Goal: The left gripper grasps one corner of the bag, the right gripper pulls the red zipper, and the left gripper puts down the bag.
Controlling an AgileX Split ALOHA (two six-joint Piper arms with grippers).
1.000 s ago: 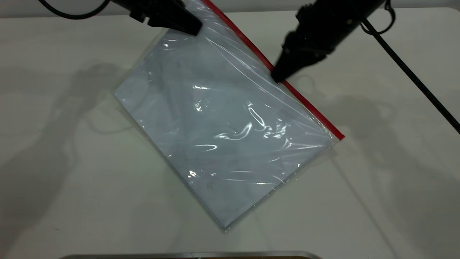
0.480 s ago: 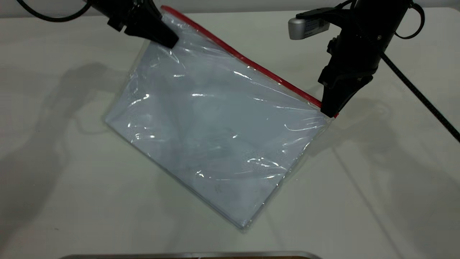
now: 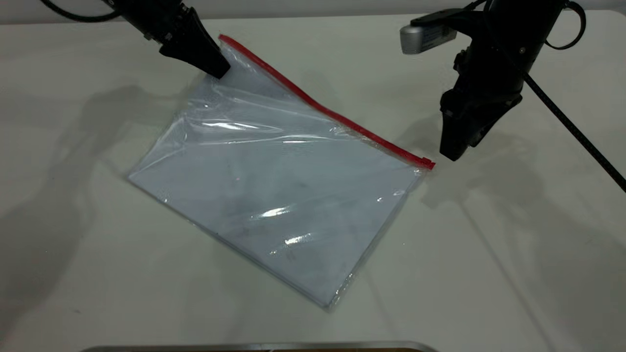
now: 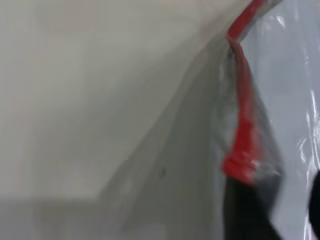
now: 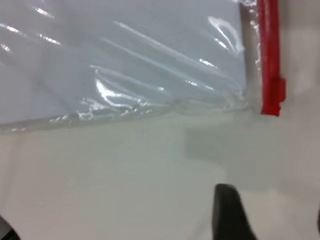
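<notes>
Running along the near table edge, a metal strip [image 3: 259,346] is cut off by the frame and cannot be identified. Beyond it the bag [image 3: 274,195] lies slanted on the white table [image 3: 489,274], its near corner flat, with bare tabletop open on every side. The smudged sheet inside shows only dimly through glare and creases. Along the far long edge runs the red zipper [image 3: 332,115], ending at a small slider tab [image 3: 426,163] at the right-hand end. The right gripper [image 3: 452,154] hangs just beside that tab, apart from it, holding nothing; in its wrist view only one dark fingertip [image 5: 230,212] shows over bare table, so the width of its gap cannot be told. Farthest back, the left gripper [image 3: 217,72] is opening at the corner of the bag [image 3: 230,54], with that end still off the table while the rest stays down. Its wrist view shows the red strip end [image 4: 242,162] bunched against a dark finger, heavily blurred.
</notes>
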